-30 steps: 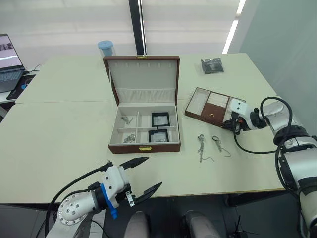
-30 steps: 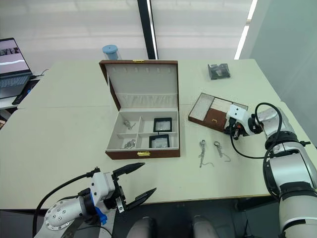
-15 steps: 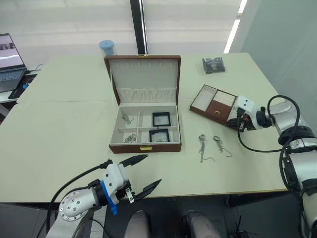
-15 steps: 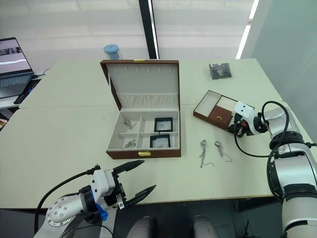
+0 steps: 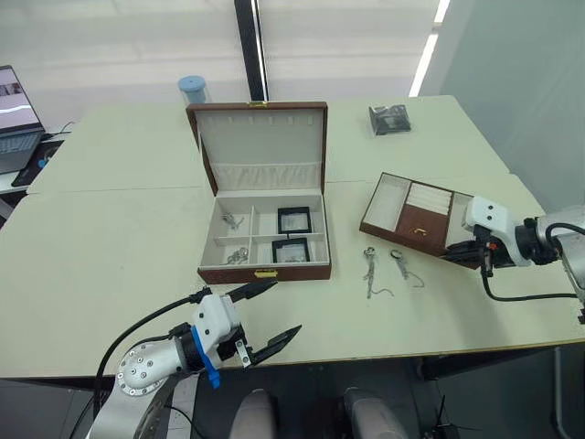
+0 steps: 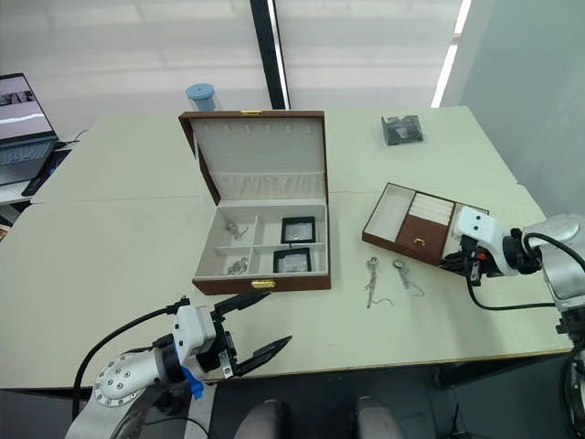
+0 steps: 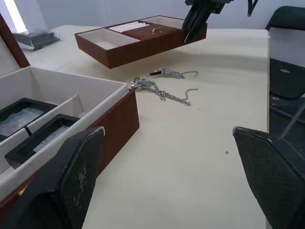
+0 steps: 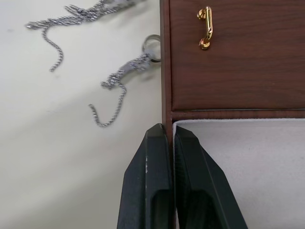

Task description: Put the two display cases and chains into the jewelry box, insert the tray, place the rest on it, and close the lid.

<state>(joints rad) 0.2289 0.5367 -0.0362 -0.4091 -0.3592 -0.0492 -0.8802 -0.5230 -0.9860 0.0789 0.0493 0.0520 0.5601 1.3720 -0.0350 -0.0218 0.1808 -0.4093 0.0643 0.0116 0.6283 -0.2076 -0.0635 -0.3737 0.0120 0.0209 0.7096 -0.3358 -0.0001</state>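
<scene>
The jewelry box (image 5: 265, 272) stands open at the table's middle, its lid (image 5: 260, 146) upright behind. Both display cases (image 5: 294, 219) (image 5: 290, 250) lie in its right compartments, and small chains (image 5: 239, 256) lie in the left ones. Two more chains (image 5: 370, 274) (image 5: 404, 268) lie on the table to the right of the box. My right gripper (image 5: 475, 256) is shut on the tray's (image 5: 411, 215) side wall (image 8: 167, 138). It holds the tray tilted just above the table, right of the chains. My left gripper (image 5: 265, 315) hangs open at the front edge, holding nothing.
A dark grey packet (image 5: 390, 119) lies at the back right. A blue-lidded cup (image 5: 191, 89) stands behind the box, and a laptop (image 5: 14, 119) sits at the far left. Bare tabletop stretches left of the box.
My right gripper has drawn the tray rightward and nearer the front, off the table. The left gripper has stayed open at the front edge.
</scene>
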